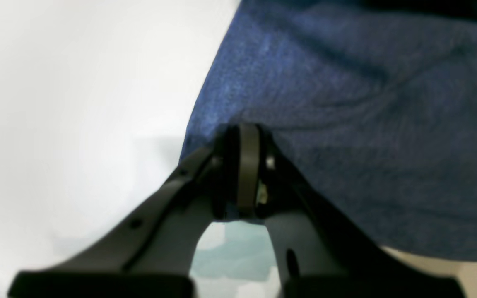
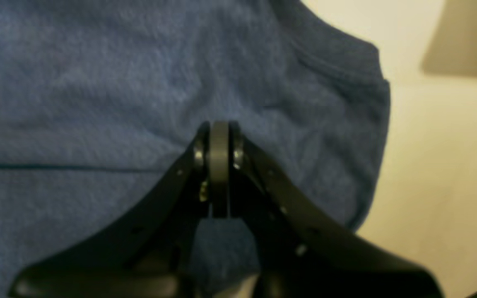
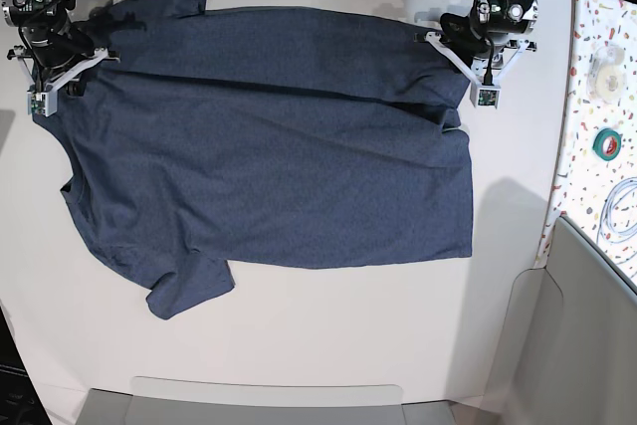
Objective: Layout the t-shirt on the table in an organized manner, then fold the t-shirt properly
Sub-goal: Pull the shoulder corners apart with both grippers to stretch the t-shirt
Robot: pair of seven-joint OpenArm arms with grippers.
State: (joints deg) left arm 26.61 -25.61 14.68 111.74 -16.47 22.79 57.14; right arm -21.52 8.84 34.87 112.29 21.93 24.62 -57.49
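Note:
The dark navy t-shirt (image 3: 269, 146) lies spread with its plain side up on the white table (image 3: 348, 345), collar end at the left and hem at the right. My left gripper (image 3: 480, 35) stands at the shirt's far right hem corner. In the left wrist view its fingertips (image 1: 249, 132) are shut on the blue cloth (image 1: 346, 124) beside bare table (image 1: 77, 103). My right gripper (image 3: 45, 42) is at the far left by the shoulder and sleeve. In the right wrist view it (image 2: 220, 128) is shut with the fabric (image 2: 97, 82) lying flat below its tip.
A speckled strip along the right edge carries a green tape roll (image 3: 608, 141) and a coiled white cable (image 3: 622, 211). Grey bin walls stand at the front (image 3: 269, 400) and the front right (image 3: 587, 335). Dark cables run behind the table's far edge.

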